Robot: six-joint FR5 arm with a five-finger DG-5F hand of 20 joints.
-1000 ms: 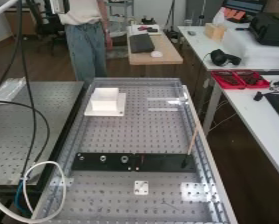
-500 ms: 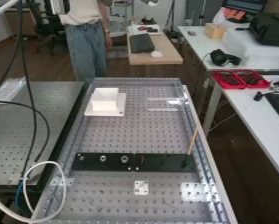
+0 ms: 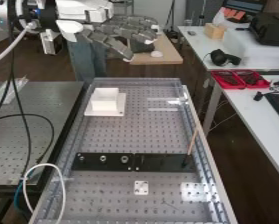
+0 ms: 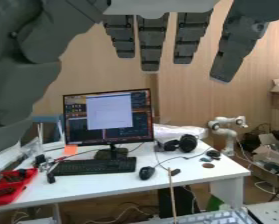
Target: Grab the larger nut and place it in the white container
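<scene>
The larger nut (image 3: 103, 158) stands on a flat black bar (image 3: 163, 162) laid across a perforated metal surface (image 3: 110, 202), flanked by the smaller nut (image 3: 81, 158) at nine o'clock and the bearing (image 3: 124, 159) at three, as seen in the high view. The robot's fingers (image 3: 126, 32) hang well apart from it, high toward eleven o'clock in the scene, extended and released, with nothing in their grasp; from them, the nut lies between six and seven o'clock. The white container (image 3: 105, 105) sits on a pale plate (image 3: 90, 112) at twelve o'clock from the nut, well apart from it and between bar and fingers. A thin stick (image 3: 192, 141) leans upward near the bar's three o'clock end. In the wrist view, the straight fingers (image 4: 151, 40) hang before a desktop scene: a lit monitor (image 4: 76, 132), a black keyboard (image 4: 93, 167), a mouse (image 4: 146, 173) and dark headphones (image 4: 187, 143).
</scene>
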